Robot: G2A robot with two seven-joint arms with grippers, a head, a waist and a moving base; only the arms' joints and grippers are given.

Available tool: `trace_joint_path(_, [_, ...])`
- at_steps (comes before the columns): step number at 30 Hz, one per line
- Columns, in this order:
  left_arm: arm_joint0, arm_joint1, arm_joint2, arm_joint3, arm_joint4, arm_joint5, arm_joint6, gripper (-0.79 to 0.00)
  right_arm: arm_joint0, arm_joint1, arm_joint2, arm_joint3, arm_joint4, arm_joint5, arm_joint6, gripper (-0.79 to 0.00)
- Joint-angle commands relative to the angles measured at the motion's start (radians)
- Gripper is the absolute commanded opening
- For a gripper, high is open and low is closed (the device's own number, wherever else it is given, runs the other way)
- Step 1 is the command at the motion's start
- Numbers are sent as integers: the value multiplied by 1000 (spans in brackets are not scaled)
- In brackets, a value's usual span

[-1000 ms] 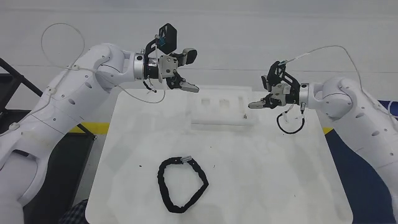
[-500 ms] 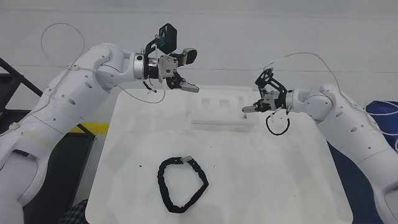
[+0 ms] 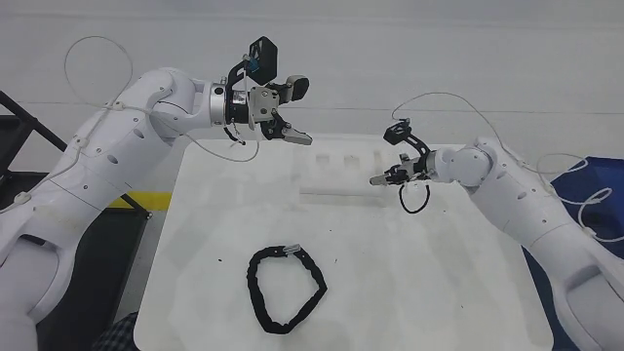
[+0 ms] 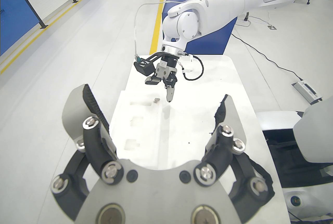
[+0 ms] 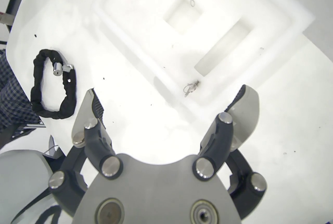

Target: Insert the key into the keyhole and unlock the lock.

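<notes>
Lying loose on the white foam tray (image 5: pixel 270 25) at the far side of the worktop (image 3: pixel 419 273), the small key (image 5: pixel 191 87) rests just beside the end of one long recess. The right gripper (image 5: pixel 167 95) hovers close above it, jaws spread wide and holding nothing. The black chain lock (image 3: pixel 285 288), its loop closed by a silver cylinder (image 5: pixel 57 69), sits near the worktop's front edge, well apart from the key, while the left gripper (image 3: pixel 297 112) hangs over the far left corner, jaws likewise spread and empty.
</notes>
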Motion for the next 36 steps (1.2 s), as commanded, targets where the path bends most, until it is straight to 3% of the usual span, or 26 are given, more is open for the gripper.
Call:
trace_joint_path(1, [0, 0, 0, 0, 0, 0, 0, 0, 4, -15, 0, 19, 32, 35, 18, 0])
trace_joint_path(6, [0, 0, 0, 0, 0, 0, 0, 0, 19, -58, -7, 79, 87, 125, 59, 0])
trace_joint_path(13, [0, 0, 0, 0, 0, 0, 0, 0, 52, -117, -47, 136, 13, 251, 60, 0])
trace_joint_path(16, [0, 0, 0, 0, 0, 0, 0, 0, 53, -136, -50, 160, 10, 259, 51, 0])
trace_joint_path(33, [0, 0, 0, 0, 0, 0, 0, 0, 52, -137, -51, 161, 12, 253, 54, 0])
trace_joint_path(36, [0, 0, 0, 0, 0, 0, 0, 0, 43, -134, -53, 141, -41, 272, 5, 0])
